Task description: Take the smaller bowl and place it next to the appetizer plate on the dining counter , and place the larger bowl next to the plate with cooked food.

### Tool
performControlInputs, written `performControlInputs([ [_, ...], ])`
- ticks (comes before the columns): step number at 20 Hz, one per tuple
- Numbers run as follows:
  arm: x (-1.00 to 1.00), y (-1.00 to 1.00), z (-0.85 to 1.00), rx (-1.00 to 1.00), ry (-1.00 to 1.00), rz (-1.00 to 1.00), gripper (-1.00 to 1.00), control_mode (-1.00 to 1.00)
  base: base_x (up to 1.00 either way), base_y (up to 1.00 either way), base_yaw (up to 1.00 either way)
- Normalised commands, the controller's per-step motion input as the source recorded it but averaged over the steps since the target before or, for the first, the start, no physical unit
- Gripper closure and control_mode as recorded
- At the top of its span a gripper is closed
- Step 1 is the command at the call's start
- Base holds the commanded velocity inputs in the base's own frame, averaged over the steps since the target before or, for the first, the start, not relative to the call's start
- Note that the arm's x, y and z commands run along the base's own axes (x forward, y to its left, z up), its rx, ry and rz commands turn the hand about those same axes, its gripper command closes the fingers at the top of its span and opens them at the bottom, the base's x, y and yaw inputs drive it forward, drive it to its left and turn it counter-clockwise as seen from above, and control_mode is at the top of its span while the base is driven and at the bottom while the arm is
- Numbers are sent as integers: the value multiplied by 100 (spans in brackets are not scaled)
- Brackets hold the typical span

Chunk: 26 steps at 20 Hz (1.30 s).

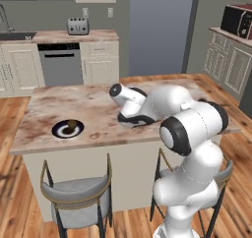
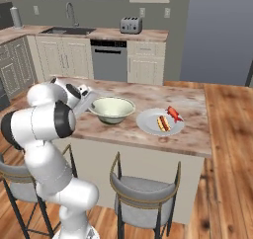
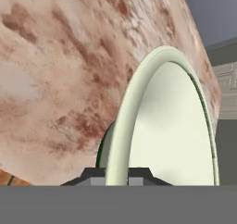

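On the dining counter (image 2: 148,92), our larger bowl (image 2: 112,108) sits just beside the plate with cooked food (image 2: 159,121); our gripper (image 3: 116,176) pinches its rim. The appetizer plate (image 1: 68,129) lacks the smaller bowl, we judge.

Ahead of me, against the far wall: a silver toaster (image 1: 78,26) on the kitchen counter, a steel dishwasher (image 1: 60,64) set between cream cabinets, a sink with faucet (image 2: 69,16) further along. To my right, a red-and-black microwave (image 1: 237,20) on a side cabinet. Two grey-cushioned stools (image 1: 76,195) — gold-framed — on the wood floor (image 2: 230,154).
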Motion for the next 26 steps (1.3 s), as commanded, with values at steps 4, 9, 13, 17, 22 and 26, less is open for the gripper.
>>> performControlInputs([
  [4, 60, -1, -37, 0, -4, 0, 100, -100, 0, 0, 0],
  [9, 45, -4, -32, 0, 0, 0, 100, -100, 0, 0, 0],
  [13, 41, -5, -28, 0, -1, 0, 100, -100, 0, 0, 0],
  [17, 49, -3, -26, 0, -5, 0, 100, -100, 0, 0, 0],
  [22, 47, -4, -26, 0, -5, 0, 100, -100, 0, 0, 0],
  [26, 10, -7, -18, 0, -10, 0, 100, -100, 0, 0, 0],
])
